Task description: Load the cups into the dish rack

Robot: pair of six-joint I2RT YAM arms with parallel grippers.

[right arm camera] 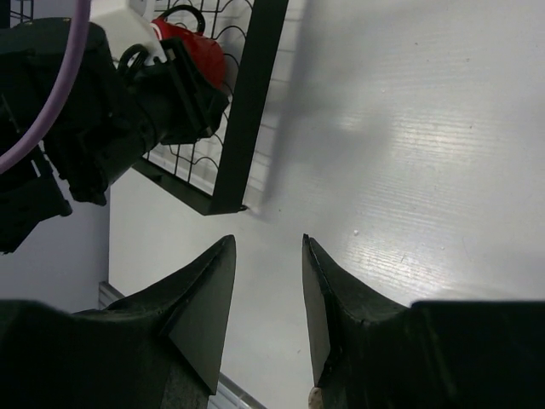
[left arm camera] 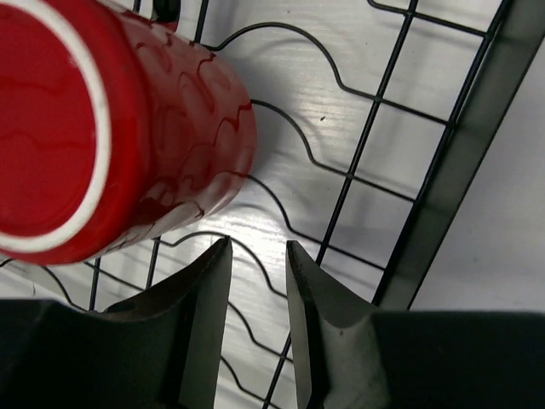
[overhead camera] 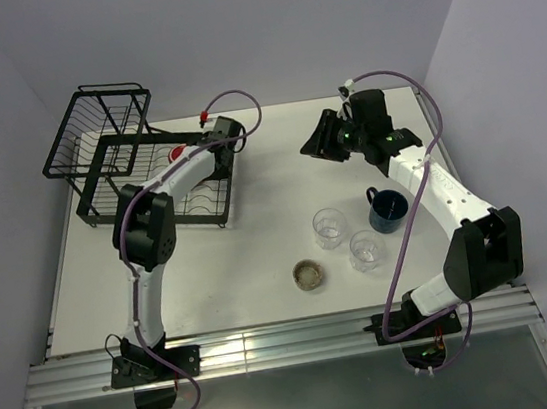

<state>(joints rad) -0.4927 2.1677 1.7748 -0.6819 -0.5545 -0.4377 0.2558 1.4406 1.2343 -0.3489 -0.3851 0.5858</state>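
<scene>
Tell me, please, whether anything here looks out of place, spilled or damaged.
Nothing looks spilled or broken. There is a small round tan cup on the white table near a clear glass tumbler.

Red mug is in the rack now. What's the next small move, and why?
Probably lift the left gripper back out of the dish rack: its jaws stand apart with nothing between them, and the red mug already lies on its side on the rack's wires. The dark blue mug and two tumblers are on the table, not yet loaded.
</scene>
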